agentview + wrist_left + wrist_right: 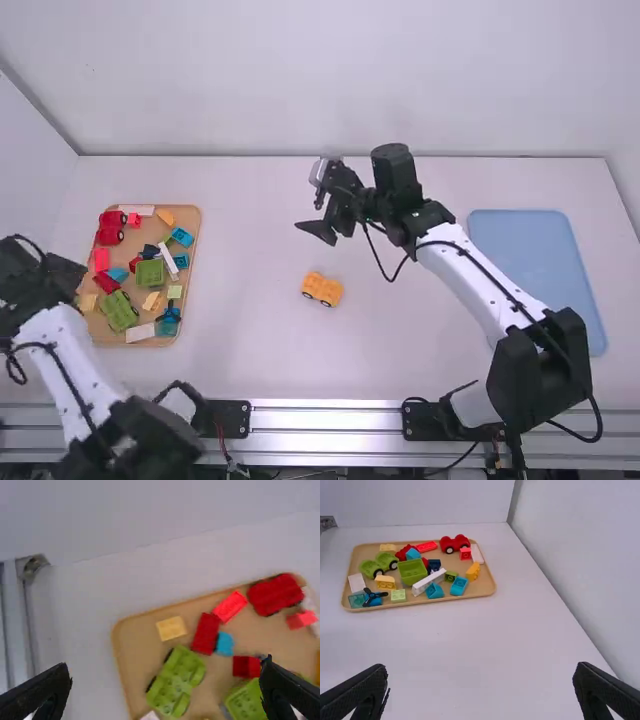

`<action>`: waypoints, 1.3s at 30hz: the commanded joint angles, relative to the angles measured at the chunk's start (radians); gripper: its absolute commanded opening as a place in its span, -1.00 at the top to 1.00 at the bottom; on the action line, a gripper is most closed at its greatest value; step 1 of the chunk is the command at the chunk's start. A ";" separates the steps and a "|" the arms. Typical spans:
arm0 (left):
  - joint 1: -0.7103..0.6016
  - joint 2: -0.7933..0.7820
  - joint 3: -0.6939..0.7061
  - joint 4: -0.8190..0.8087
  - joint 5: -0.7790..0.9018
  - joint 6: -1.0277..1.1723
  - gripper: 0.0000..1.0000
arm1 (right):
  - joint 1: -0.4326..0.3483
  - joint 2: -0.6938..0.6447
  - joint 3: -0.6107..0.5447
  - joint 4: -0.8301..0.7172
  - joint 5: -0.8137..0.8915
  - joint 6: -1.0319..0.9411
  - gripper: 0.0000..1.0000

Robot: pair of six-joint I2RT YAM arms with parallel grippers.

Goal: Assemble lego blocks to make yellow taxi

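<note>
A yellow-orange car piece (322, 289) with dark wheels stands alone on the middle of the table. Yellow blocks lie in the wooden tray (193, 262); one yellow block (171, 628) is near a tray edge in the left wrist view, and another yellow block (385, 582) shows in the right wrist view. Over the tray's left side is my left gripper (66, 277), its fingers (166, 667) wide apart in its wrist view. My right gripper (318, 218) is above the table, beyond the car piece, open and holding nothing; its wrist view shows the right gripper (481, 669) facing the tray.
Red cars (454, 544), green vehicle pieces (176, 681), and blue and white blocks crowd the tray. A blue mat (540, 270) lies at the right beside the right arm. Walls rise along the table's far edge and sides; a metal rail (325, 418) borders the near edge.
</note>
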 commanded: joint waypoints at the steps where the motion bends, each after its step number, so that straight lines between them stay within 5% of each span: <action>1: 0.084 0.110 0.112 -0.037 0.195 0.119 -0.95 | -0.008 -0.003 0.025 0.003 -0.002 -0.002 -0.97; 6: 0.117 0.350 0.340 -0.158 0.352 0.434 -0.99 | -0.013 -0.003 0.025 0.003 -0.002 -0.002 -0.98; 9: 0.095 0.526 0.528 -0.315 0.356 0.639 -0.73 | -0.013 -0.003 0.025 0.015 0.002 -0.001 -0.97; 16: 0.023 0.859 0.820 -0.605 0.243 1.027 -0.50 | -0.013 -0.003 0.025 0.049 0.028 0.003 -0.97; 18: 0.002 0.904 0.826 -0.627 0.199 1.133 -0.40 | -0.013 -0.003 0.025 0.057 0.029 0.002 -0.98; 20: -0.013 0.925 0.812 -0.631 0.154 1.182 -0.56 | -0.013 -0.003 0.025 0.063 0.028 0.003 -0.98; 27: 0.004 0.931 0.709 -0.476 0.098 1.150 -0.58 | -0.011 -0.003 0.025 0.073 0.060 0.003 -0.97; 32: 0.021 0.931 0.653 -0.459 0.144 1.248 -0.53 | -0.014 -0.003 0.025 0.074 0.076 0.002 -0.97; 35: 0.021 0.931 0.621 -0.438 0.237 1.341 -0.20 | -0.013 -0.003 0.025 0.078 0.073 0.002 -0.98; 39: 0.021 0.931 0.594 -0.359 0.222 1.271 -0.28 | -0.014 -0.003 0.025 0.072 0.074 0.003 -0.98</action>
